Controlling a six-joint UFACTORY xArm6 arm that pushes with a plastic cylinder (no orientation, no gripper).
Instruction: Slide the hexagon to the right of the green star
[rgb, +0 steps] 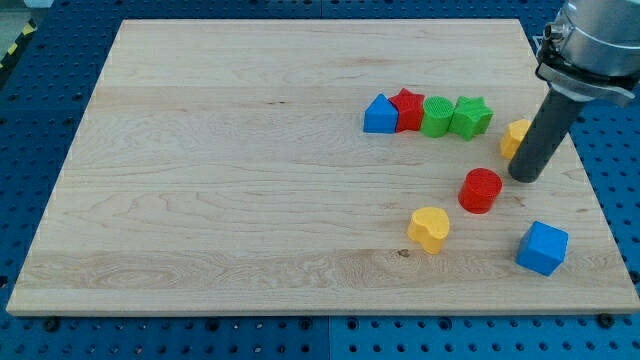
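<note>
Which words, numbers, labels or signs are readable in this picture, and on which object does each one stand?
None: no text can be read anywhere.
The wooden board, the coloured blocks such as the green star and the yellow block beside my tip, carry no marks.
The yellow-black striped strip at the view's left is only a pattern.

yellow hexagon (514, 136) | half hidden by rod; lies flat, near green star (471, 116), to its right
</note>
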